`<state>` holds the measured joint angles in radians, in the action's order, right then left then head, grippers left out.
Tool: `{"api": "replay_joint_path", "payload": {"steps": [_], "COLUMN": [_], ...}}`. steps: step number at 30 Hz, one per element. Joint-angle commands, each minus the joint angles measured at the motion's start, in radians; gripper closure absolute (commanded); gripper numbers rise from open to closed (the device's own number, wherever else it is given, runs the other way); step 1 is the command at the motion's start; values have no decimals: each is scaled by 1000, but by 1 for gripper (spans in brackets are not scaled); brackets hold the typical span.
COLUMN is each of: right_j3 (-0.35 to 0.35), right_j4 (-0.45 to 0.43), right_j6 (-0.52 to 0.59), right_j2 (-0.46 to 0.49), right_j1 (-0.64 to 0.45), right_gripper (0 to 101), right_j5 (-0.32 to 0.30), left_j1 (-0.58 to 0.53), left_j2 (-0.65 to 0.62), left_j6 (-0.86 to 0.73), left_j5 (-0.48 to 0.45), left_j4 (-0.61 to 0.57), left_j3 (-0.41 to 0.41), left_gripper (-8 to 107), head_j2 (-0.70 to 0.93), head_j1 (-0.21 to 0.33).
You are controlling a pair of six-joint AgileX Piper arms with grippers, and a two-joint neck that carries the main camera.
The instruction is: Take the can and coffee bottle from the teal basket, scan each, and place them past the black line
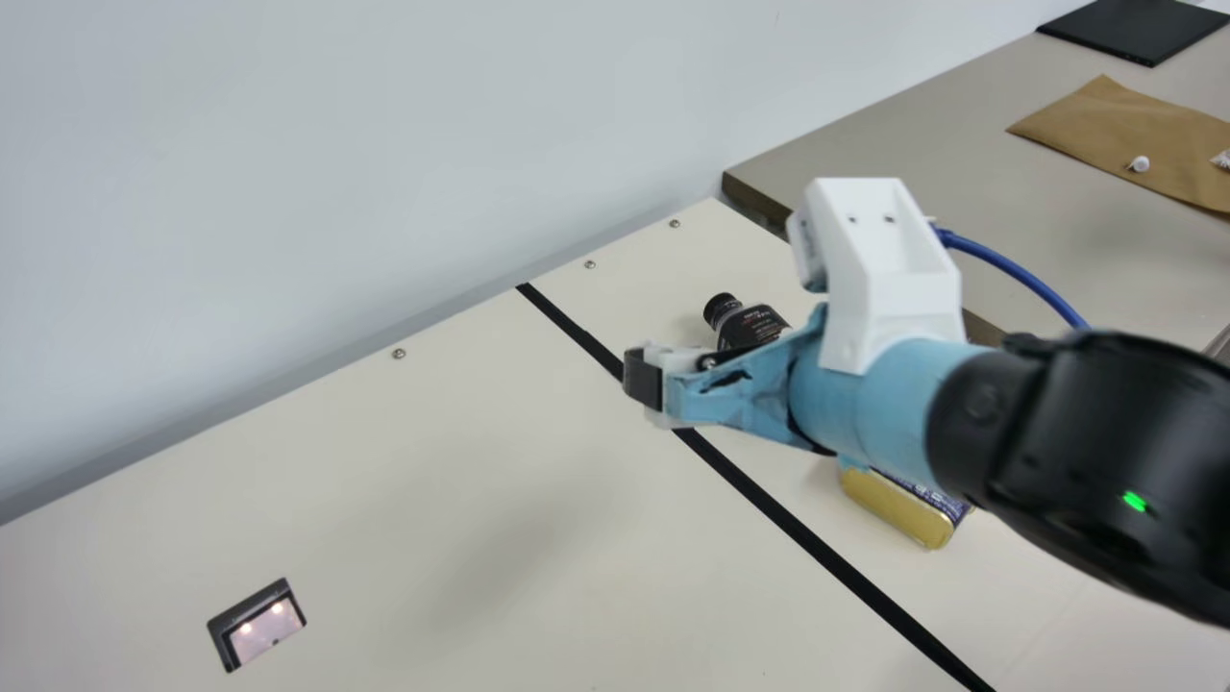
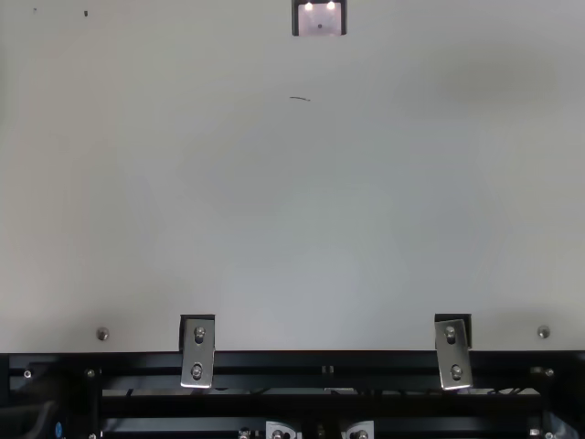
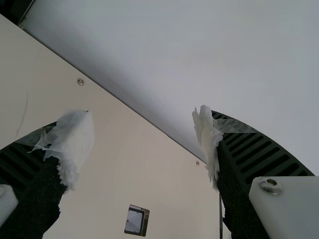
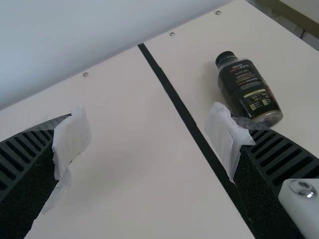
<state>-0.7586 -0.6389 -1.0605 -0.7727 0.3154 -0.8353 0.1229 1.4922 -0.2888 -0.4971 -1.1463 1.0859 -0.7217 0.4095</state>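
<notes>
In the main view my right gripper (image 1: pixel 646 384) hangs over the black line (image 1: pixel 817 550). Beyond that line the dark coffee bottle (image 1: pixel 750 329) lies on its side, partly behind the gripper. The can (image 1: pixel 898 507), gold-ended, rests on the same side of the line, half covered by my right arm. The right wrist view has the gripper (image 4: pixel 149 139) open with empty space between its fingers, and the bottle (image 4: pixel 247 89) past the line (image 4: pixel 189 122). My left gripper (image 3: pixel 142 137) stands open, holding nothing, in the left wrist view.
A scanner window (image 1: pixel 259 630) is set into the cream table (image 1: pixel 432 500); the top view has this scanner (image 2: pixel 320 20) at its upper edge. A wall (image 1: pixel 336 173) runs along the table's far side. A grey side table (image 1: pixel 942 125) with brown paper (image 1: pixel 1134 135) adjoins at right.
</notes>
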Motion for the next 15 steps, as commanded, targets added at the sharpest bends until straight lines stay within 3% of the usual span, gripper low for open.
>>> {"api": "replay_joint_path", "payload": {"steps": [1, 15], "right_j3": [0, 0], "right_j4": [0, -1], "right_j6": [0, -10], "right_j2": [0, 18], "right_j1": [0, 9], "right_gripper": [0, 0], "right_j5": [0, -2], "left_j1": [0, 0], "left_j2": [0, 0], "left_j6": [0, 0], "left_j5": [0, 0], "left_j4": [0, 0], "left_j3": [0, 0], "left_gripper": [9, 9], "head_j2": [-14, 428], "head_j1": [22, 26]}}
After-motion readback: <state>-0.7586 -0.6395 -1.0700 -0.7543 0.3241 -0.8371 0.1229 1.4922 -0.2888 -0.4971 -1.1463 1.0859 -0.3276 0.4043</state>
